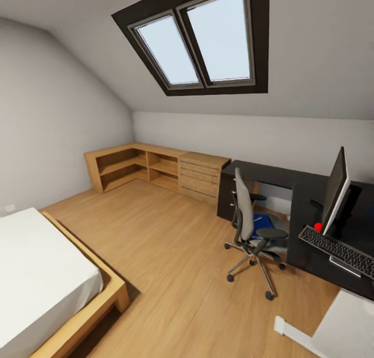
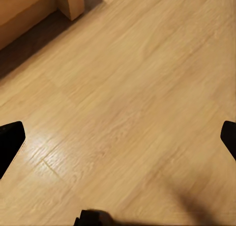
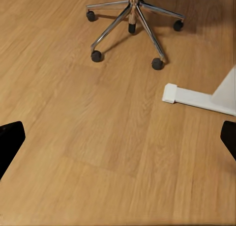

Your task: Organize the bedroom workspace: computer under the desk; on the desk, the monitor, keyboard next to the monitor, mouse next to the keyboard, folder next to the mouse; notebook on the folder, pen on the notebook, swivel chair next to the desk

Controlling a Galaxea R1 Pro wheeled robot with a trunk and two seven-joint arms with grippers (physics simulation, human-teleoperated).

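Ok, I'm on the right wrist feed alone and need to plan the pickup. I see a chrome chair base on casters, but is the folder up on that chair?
Observer: Yes. In the head view the blue folder lies on the seat of the swivel chair.
Operator: Anything on the desk already?
Observer: The monitor stands on the desk, with the keyboard lying just in front of it.
Operator: And the other arm?
Observer: The left end effector is open and empty over bare wood floor, with a light wooden post ahead of it.
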